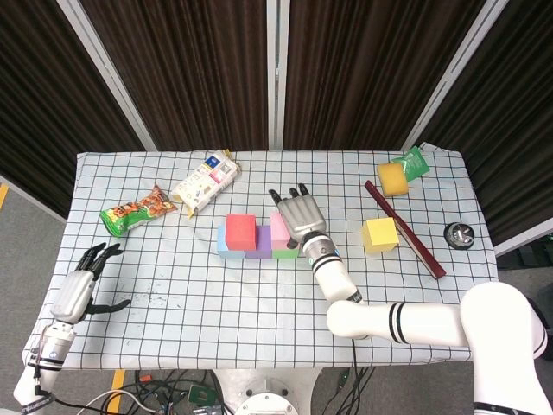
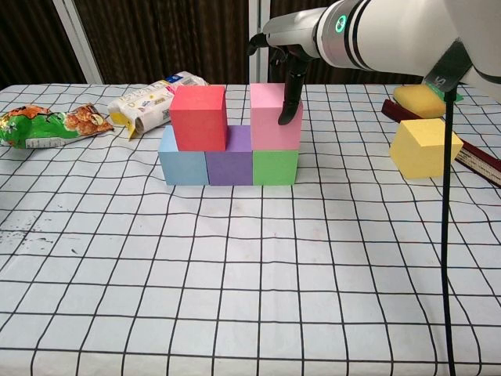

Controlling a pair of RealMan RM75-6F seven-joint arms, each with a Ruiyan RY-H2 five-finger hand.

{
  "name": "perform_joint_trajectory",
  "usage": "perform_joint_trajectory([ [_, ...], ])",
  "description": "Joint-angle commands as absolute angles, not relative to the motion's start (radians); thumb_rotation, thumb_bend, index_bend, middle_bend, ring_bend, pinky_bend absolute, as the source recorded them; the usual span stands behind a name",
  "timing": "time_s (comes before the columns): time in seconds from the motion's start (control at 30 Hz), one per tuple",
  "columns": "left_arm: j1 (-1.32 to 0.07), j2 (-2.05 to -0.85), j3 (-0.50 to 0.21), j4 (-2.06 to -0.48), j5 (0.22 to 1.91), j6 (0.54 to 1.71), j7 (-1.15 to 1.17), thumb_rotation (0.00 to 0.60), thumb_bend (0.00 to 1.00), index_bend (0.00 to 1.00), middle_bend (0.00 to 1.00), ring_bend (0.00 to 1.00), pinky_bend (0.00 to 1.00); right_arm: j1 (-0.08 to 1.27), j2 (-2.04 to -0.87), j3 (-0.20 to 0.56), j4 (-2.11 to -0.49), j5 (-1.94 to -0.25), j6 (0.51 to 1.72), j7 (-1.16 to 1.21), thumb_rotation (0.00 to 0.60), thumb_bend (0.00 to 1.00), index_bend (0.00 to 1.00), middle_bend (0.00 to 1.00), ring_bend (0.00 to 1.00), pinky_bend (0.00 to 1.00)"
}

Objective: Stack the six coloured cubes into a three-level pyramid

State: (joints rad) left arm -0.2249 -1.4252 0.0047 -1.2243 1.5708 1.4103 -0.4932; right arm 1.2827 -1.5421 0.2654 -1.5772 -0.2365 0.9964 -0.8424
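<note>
A blue cube (image 2: 182,166), a purple cube (image 2: 229,166) and a green cube (image 2: 275,166) stand in a row on the checked cloth. On top, a red cube (image 2: 200,117) sits over blue and purple. A pink cube (image 2: 268,129) sits over green, with a gap to the red one. My right hand (image 1: 300,216) lies over the pink cube (image 1: 278,226) with its thumb (image 2: 292,98) stretched down its front, touching it without gripping. The yellow cube (image 1: 380,234) stands alone to the right. My left hand (image 1: 82,290) hovers open at the front left corner.
A white packet (image 1: 204,181) and an orange-green snack bag (image 1: 136,210) lie at the back left. At the right are a yellow sponge (image 1: 393,178), a dark red bar (image 1: 404,229) and a small round black object (image 1: 458,234). Dark curtains close off the back.
</note>
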Motion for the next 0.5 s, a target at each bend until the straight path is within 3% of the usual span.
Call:
perform_joint_trajectory([
  [0.03, -0.225, -1.425, 0.005, -1.224, 1.570, 1.408, -0.493, 0.600, 0.00, 0.07, 0.17, 0.00, 0.03, 1.281, -1.538, 0.267, -1.580, -0.236, 0.994, -0.837, 0.600, 0.00, 0.00, 0.32, 0.08, 0.00],
  [0.27, -0.222, -1.420, 0.005, -1.230, 1.570, 1.414, -0.495, 0.600, 0.00, 0.07, 0.17, 0.00, 0.03, 1.237, -1.472, 0.297, -1.664, -0.297, 1.005, -0.750, 0.600, 0.00, 0.00, 0.25, 0.03, 0.00],
  [0.5, -0.227, -1.419, 0.015, -1.239, 1.579, 1.401, -0.495, 0.600, 0.00, 0.07, 0.17, 0.00, 0.03, 1.085, -1.341, 0.307, -1.792, -0.453, 0.980, -0.528, 0.600, 0.00, 0.00, 0.14, 0.00, 0.00],
])
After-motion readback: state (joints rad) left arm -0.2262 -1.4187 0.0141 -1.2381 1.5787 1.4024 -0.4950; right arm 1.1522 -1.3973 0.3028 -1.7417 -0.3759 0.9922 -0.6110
